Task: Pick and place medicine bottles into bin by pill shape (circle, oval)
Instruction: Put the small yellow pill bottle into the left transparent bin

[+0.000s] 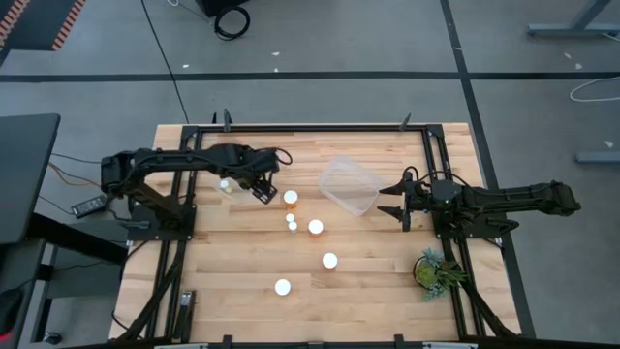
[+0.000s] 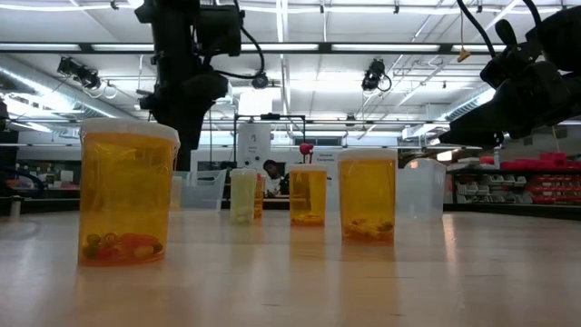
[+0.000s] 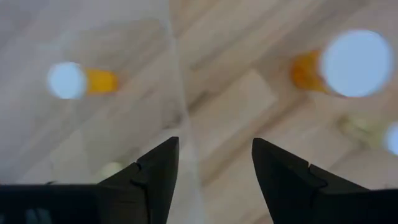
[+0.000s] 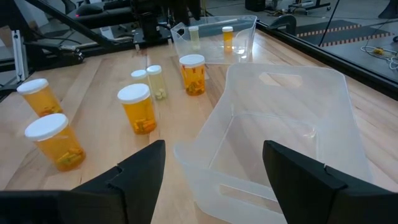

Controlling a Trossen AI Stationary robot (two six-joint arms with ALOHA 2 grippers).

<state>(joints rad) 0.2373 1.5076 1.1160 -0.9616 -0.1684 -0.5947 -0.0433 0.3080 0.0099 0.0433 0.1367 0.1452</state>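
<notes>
High view — the left gripper point(image 1: 263, 191) hangs over the table at about ten o'clock from centre, fingers spread, nothing between them, with one medicine bottle point(image 1: 291, 198) just beside it at three o'clock. More medicine bottles trail from centre toward six o'clock, white caps up. The right gripper point(image 1: 392, 202) sits at three o'clock, jaws apart and empty, right beside the clear bin point(image 1: 350, 184) — that bin lies near one o'clock.

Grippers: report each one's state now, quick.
Left gripper: open, holding nothing, above a clear plastic bin.
Right gripper: open, holding nothing, facing another clear plastic bin.
</notes>
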